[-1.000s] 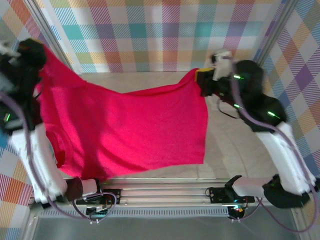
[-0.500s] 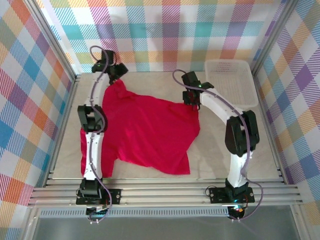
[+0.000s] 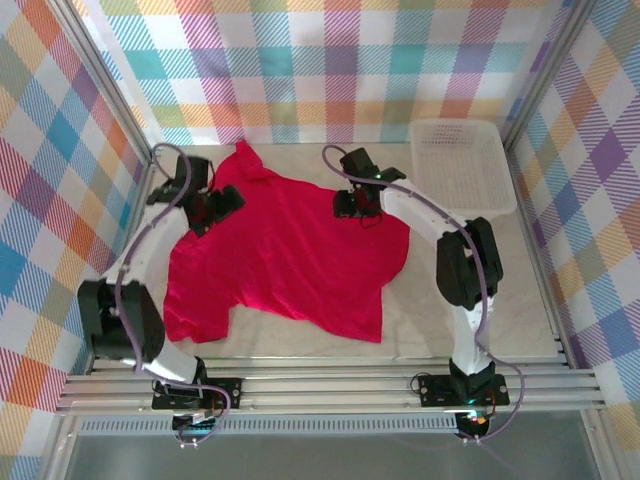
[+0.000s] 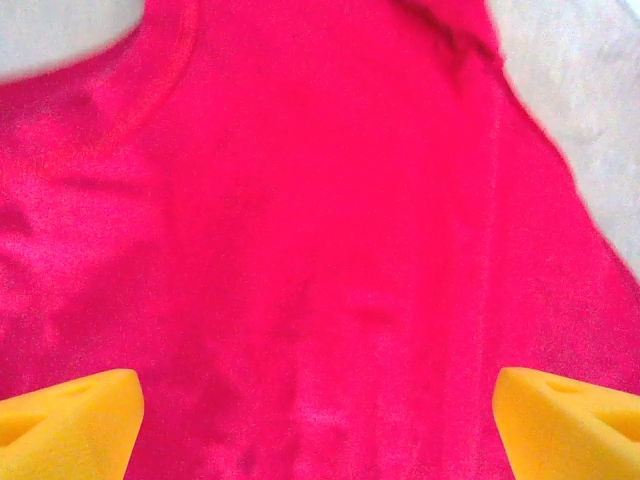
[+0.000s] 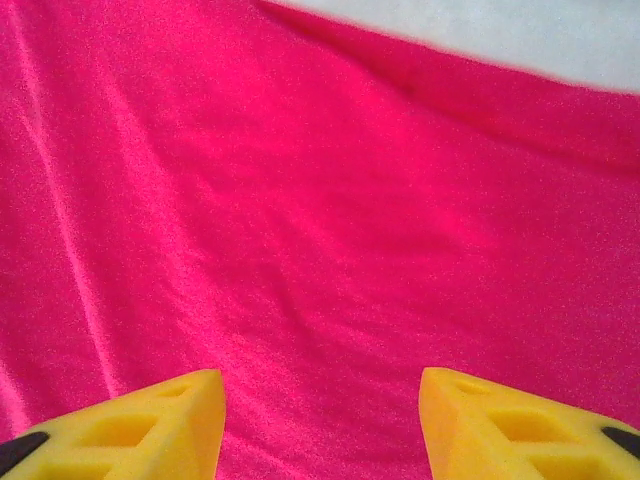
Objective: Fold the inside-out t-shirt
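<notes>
shirt: my red t-shirt point(image 3: 290, 250) now lies spread on the table point(image 3: 480, 310), left of the basket point(image 3: 460, 165), not hanging stretched like a second ago | left gripper point(image 4: 318, 425): I've let go, jaws wide, nothing in them, hovering over fabric | right gripper point(image 5: 320, 425): released too, partly open, empty

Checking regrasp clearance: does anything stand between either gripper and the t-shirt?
Nothing visible does. The left gripper and right gripper are both open directly over bare t-shirt fabric; the white mesh basket sits off to the right, not between.
</notes>
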You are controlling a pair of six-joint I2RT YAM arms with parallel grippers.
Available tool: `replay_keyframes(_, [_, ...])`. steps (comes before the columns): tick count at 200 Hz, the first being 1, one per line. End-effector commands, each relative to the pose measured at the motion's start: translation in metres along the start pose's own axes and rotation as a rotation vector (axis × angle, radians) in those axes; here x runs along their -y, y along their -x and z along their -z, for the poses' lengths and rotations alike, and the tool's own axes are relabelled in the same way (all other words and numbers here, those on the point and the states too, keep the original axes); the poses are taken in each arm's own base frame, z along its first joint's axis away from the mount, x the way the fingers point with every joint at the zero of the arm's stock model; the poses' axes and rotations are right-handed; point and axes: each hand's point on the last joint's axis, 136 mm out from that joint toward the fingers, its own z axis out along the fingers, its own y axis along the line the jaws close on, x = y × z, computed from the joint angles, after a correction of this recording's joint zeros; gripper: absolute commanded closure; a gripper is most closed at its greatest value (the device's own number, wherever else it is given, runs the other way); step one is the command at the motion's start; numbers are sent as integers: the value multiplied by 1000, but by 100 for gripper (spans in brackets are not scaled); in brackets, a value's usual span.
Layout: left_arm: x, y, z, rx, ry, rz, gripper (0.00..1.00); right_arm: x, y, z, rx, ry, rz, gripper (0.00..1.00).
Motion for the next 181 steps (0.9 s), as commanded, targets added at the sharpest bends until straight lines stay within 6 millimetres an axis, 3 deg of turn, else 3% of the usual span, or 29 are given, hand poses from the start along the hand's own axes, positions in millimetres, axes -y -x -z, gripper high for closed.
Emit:
replay_keyframes(1, [-30,-42,-43,-89,21,66,11,0,-17,-29,-93,63,-14,50])
replay_keyframes(14, [-52,-55,-58,-119,88,73,11,13,-30,-40,-136,47,-42,50])
replay_keyframes(31, [-72,-58,-80,-154,178,78,11,32,-55,-48,-193,16,-88,50])
replay_keyframes(53, [-76,-46,-117,-189,246,65,12,50,-101,-53,-274,-17,-142,51])
replay_keyframes(87, [-36,-14,-174,-242,298,-39,13,49,-187,-49,-418,-9,-233,55])
replay_keyframes(98, [-14,-3,-186,-239,285,-65,13,40,-209,-39,-434,-14,-226,56])
replay_keyframes(117, [21,3,-200,-235,242,-93,13,4,-236,-16,-418,18,-190,56])
replay_keyframes(133, [57,3,-204,-235,174,-142,13,-41,-240,8,-374,107,-123,56])
replay_keyframes(146, [95,-1,-196,-249,78,-227,12,-64,-226,28,-306,165,-80,55])
replay_keyframes(162, [125,-2,-172,-249,26,-362,11,-59,-193,48,-202,131,-62,54])
replay_keyframes(181, [121,14,-132,-200,65,-417,9,-42,-150,57,-104,109,-60,53])
